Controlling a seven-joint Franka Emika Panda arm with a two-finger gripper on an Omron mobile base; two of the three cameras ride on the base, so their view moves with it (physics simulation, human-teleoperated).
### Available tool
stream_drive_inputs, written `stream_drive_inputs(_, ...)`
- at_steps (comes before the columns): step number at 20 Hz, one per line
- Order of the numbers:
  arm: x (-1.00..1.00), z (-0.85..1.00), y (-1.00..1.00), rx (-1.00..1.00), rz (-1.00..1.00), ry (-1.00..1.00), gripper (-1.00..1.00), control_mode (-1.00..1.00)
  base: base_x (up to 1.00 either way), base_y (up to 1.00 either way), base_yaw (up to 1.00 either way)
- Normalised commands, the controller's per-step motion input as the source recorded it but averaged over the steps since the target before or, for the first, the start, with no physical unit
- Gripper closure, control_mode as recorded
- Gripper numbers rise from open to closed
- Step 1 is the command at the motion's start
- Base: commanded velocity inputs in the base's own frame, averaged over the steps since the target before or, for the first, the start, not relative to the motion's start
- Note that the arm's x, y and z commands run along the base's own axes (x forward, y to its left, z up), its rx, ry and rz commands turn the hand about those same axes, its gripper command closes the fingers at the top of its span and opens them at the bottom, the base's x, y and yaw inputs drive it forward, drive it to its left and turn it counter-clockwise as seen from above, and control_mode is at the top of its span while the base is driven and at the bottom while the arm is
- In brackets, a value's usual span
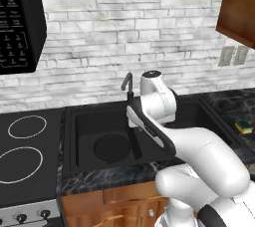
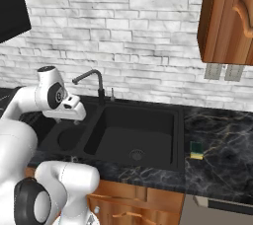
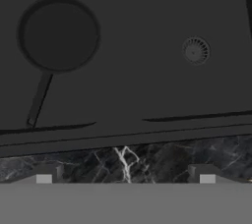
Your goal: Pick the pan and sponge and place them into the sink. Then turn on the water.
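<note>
The pan (image 1: pixel 112 149) lies flat on the floor of the sink's (image 2: pixel 175 120) left basin, with its long handle (image 3: pixel 38 99) reaching toward the front wall of that basin. In the right base view the pan (image 2: pixel 68 139) shows as a dark round disc in the basin nearest the arm. In the hand view the pan (image 3: pixel 60 35) sits in a different basin from the round drain (image 3: pixel 195 50), well apart from it.

The sponge (image 2: pixel 196 150) rests on the dark marble desk (image 2: pixel 222 155) just beside the sink's right rim, outside the basins, green layer up. In the left base view the sponge (image 1: pixel 243 126) lies at the far right of the desk.

The curved faucet (image 2: pixel 91 82) stands behind the sink at the back rim.

The end effector (image 3: pixel 125 174) hovers over the front edge of the sink, above the desk strip; its fingertips (image 3: pixel 44 175) stand wide apart and hold nothing.
</note>
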Motion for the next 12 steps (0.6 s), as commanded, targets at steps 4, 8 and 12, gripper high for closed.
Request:
stream_drive_inputs(4, -0.12, 0.2, -0.36, -0.01, 0.1, -0.03, -1.0, -1.0, 0.0, 0.0, 0.0)
stream_drive_inputs(8, -0.18, 0.15, -0.42, 0.0, 0.08, -0.07, -1.0, -1.0, 0.0, 0.0, 0.0)
stream_drive_inputs(12, -0.11, 0.01, -0.38, 0.01, 0.08, -0.02, -1.0, -1.0, 0.0, 0.0, 0.0)
